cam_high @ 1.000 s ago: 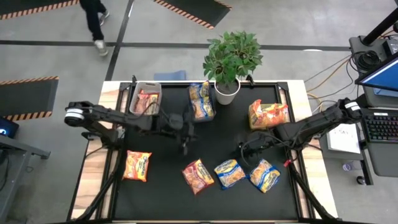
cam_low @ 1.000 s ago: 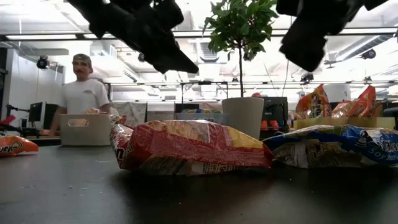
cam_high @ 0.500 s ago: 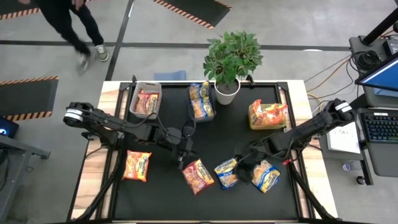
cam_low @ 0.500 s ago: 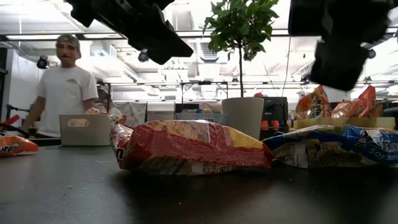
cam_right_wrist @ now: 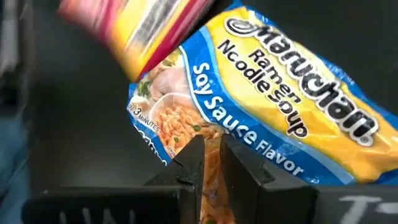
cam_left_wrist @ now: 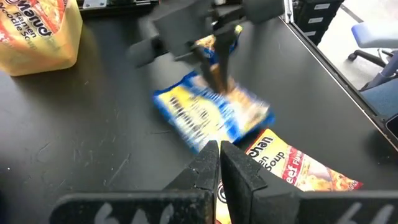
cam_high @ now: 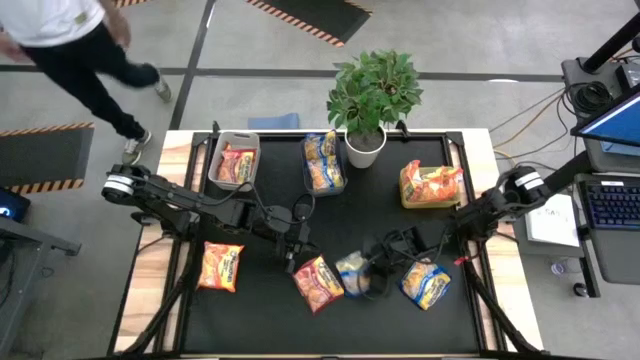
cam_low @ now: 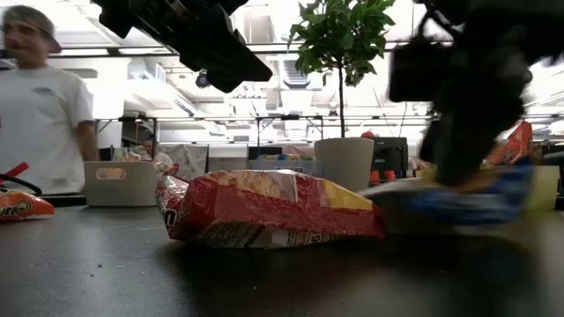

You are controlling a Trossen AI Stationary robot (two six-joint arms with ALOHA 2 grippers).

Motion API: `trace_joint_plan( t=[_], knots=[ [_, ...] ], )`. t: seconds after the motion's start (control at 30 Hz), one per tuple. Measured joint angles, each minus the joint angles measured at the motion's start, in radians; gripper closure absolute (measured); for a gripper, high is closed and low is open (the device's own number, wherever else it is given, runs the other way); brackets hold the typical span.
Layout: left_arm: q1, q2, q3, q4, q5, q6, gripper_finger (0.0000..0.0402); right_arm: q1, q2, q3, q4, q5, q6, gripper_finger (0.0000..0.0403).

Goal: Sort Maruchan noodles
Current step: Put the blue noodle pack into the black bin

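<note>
Three bins at the back of the table [cam_high: 250, 310] already hold packets. Four lie loose up front. The right hand [cam_high: 368, 277] is clamped on a blue-and-yellow packet [cam_high: 352, 272]. The left hand [cam_high: 292, 258] hovers pressed together, empty, above the red packet [cam_high: 319, 281].

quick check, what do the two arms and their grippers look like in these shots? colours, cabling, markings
Both arms are dark, near-black jointed links. The left arm has a pale silver-white collar at its outer joint, and so does the right arm. Thin black cables loop beside the wrists. The left gripper and right gripper each have two dark, blocky, angular fingers on a black crossbar. No readable markings show.
</note>
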Motion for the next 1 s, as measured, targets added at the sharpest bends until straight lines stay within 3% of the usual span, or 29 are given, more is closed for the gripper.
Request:
trace_joint_plan(
  t=[0.23, 0.37, 0.47, 0.77, 1.0],
  knots=[
    [-0.001, 0.000, -0.003, 0.002, -0.049, 0.003, 0.0402, -0.109, -0.007, -0.005, 0.124, 0.318, -0.029, 0.0355],
    [-0.001, 0.000, -0.021, 0.000, -0.174, 0.000, 0.0402, -0.154, -0.025, -0.005, 0.120, 0.296, -0.074, 0.0355],
    [0.000, 0.000, -0.043, 0.003, -0.210, 0.000, 0.0402, -0.173, -0.055, -0.005, 0.105, 0.264, -0.072, 0.0355],
    [0.015, 0.000, -0.194, 0.293, -0.236, 0.007, 0.0402, -0.192, -0.154, -0.005, -0.157, 0.252, 0.032, 0.0355],
    [0.045, 0.003, -0.246, 0.379, -0.236, 0.009, 0.0402, -0.199, -0.166, -0.010, -0.183, 0.256, 0.068, 0.0355]
  ],
)
